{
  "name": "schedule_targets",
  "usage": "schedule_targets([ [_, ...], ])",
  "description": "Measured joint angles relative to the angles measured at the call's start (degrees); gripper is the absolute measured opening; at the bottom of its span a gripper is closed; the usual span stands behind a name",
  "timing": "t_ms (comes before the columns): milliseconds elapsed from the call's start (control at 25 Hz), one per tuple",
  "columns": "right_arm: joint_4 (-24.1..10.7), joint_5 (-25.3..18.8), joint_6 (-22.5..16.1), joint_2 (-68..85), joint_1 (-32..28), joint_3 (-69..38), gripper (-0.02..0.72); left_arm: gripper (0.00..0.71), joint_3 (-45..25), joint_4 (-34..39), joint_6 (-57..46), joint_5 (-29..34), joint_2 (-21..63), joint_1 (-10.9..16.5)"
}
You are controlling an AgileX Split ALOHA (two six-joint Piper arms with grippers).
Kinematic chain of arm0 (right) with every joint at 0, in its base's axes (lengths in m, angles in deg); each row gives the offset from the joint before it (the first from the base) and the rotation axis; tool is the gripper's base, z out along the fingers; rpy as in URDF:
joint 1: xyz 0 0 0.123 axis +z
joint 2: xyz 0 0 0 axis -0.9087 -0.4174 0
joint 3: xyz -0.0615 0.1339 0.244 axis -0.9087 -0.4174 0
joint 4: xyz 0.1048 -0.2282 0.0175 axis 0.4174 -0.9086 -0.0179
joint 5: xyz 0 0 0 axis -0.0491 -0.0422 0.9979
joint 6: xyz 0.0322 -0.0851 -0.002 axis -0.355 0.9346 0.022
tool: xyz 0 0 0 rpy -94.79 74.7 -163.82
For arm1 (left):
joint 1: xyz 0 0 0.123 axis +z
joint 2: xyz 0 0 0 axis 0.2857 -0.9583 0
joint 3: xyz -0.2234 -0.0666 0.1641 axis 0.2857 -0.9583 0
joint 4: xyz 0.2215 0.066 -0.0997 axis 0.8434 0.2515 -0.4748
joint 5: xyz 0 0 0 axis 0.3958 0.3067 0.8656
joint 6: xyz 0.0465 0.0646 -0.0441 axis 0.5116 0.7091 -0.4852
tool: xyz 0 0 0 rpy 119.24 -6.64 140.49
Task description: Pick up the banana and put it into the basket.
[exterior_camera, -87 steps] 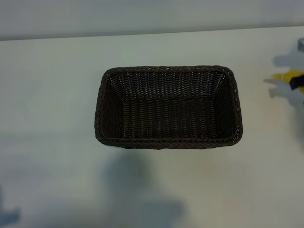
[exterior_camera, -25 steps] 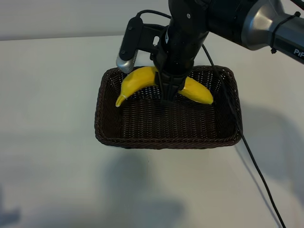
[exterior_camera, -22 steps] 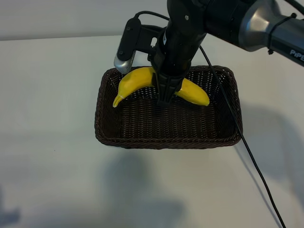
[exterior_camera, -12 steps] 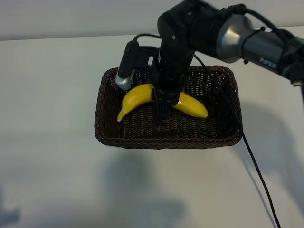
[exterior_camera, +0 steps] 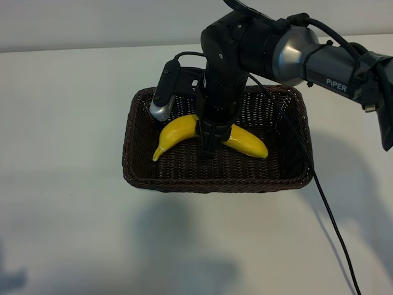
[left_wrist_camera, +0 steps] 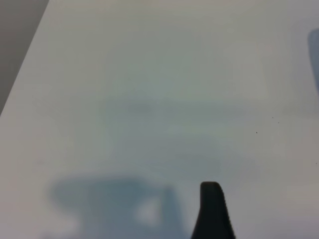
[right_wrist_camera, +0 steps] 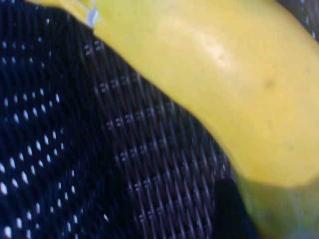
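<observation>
Right gripper (exterior_camera: 209, 142) fingers apparently clamp the banana (exterior_camera: 178, 132) inside the basket (exterior_camera: 295, 178).

The basket (exterior_camera: 218, 178) sits mid-table (exterior_camera: 67, 123). The banana (exterior_camera: 178, 132) lies inside it, toward the back wall, ends pointing forward. The right gripper (exterior_camera: 209, 147) straddles the banana's middle.

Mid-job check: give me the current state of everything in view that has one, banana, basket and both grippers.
banana: inside the basket, gripped at its middle, stem tip pointing toward the basket's left end.
basket: upright on the table, holding only the banana.
right gripper: down inside the basket, shut on the banana.
left gripper: parked over bare table, away from the basket, holding nothing.
</observation>
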Motion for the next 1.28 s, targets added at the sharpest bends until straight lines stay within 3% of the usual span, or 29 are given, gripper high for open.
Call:
schedule_targets([
  [240,-0.82,-0.26,-2.76,0.0,0.0,0.0,0.592,0.54,0.0,0.05,0.18,0.0,0.0,0.0],
  [320,-0.82,-0.66,-3.15,0.0,0.0,0.0,0.613,0.54,0.0,0.05,0.18,0.0,0.0,0.0],
  [520,-0.82,-2.66,-3.75,1.29,0.0,0.0,0.604,0.54,0.0,0.05,0.18,0.0,0.0,0.0],
  [720,-0.82,-4.7,-7.77,4.52,0.0,0.19,0.588,0.54,0.0,0.05,0.18,0.0,0.0,0.0],
  [960,-0.82,-9.21,-9.99,5.43,-0.93,4.72,0.588,0.54,0.0,0.05,0.18,0.0,0.0,0.0],
  [1120,-0.77,-9.96,-11.16,5.57,-3.44,7.29,0.587,0.54,0.0,0.05,0.18,0.0,0.0,0.0],
  [1280,-0.77,-10.34,-14.74,5.67,-7.87,8.07,0.587,0.54,0.0,0.05,0.13,0.0,0.0,0.0],
])
